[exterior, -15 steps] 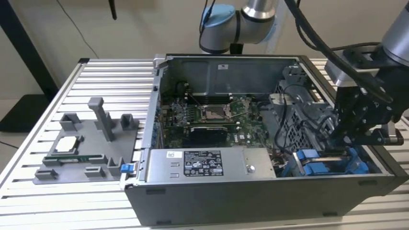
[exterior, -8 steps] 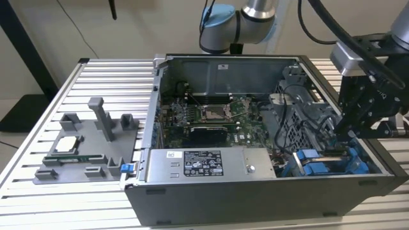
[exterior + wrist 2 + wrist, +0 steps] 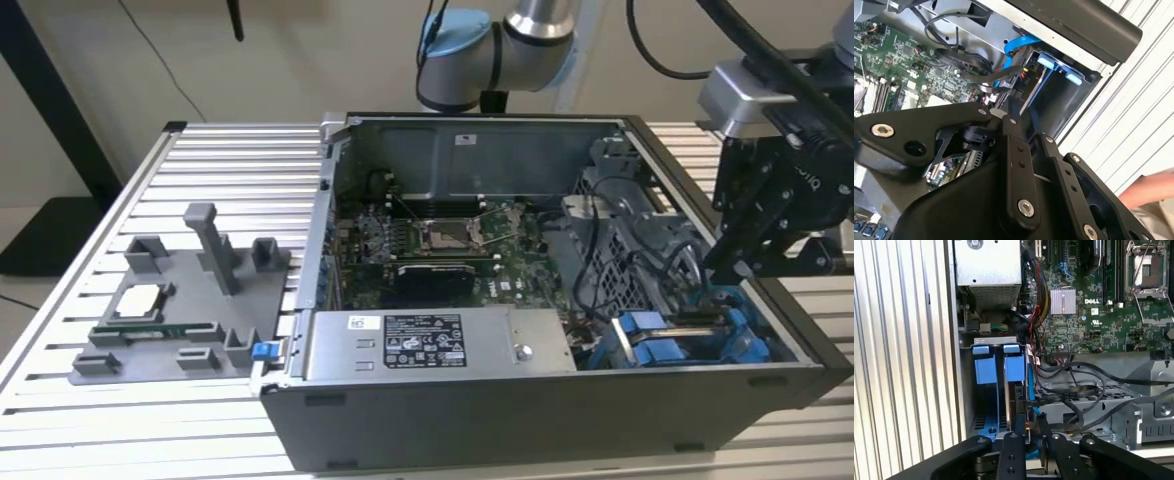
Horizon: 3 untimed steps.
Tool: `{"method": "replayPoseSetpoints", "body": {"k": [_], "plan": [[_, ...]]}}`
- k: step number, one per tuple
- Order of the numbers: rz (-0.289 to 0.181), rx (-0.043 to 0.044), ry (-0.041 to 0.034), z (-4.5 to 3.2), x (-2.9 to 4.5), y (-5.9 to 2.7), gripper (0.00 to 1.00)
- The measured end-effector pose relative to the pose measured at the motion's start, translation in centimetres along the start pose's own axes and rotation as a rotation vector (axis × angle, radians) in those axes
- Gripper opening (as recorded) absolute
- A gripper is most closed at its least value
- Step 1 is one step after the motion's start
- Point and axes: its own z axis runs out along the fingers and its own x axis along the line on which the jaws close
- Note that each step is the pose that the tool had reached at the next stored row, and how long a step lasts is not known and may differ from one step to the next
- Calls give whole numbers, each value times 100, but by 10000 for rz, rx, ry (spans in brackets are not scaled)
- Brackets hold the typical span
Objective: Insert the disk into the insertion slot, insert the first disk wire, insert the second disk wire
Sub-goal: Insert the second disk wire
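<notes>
One gripper [image 3: 714,280] reaches steeply down into the computer case [image 3: 534,410], its fingers [image 3: 1021,437] above a black connector [image 3: 1030,405] at the disk [image 3: 1015,390], which sits in the insertion slot [image 3: 986,385] directly below. In the second wrist view, a hand [image 3: 1149,187] lies beside the case.

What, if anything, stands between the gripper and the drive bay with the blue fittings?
Nothing visible blocks it. In the first wrist view the gripper is right at the open end of the insertion slot. Black cables cross close beside the gripper, on the slot's motherboard side, but not across the opening.
</notes>
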Motion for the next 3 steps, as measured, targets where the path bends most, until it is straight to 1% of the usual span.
{"method": "replayPoseSetpoints", "body": {"k": [3], "plan": [[0, 0, 0, 0, 0, -1, 100]]}}
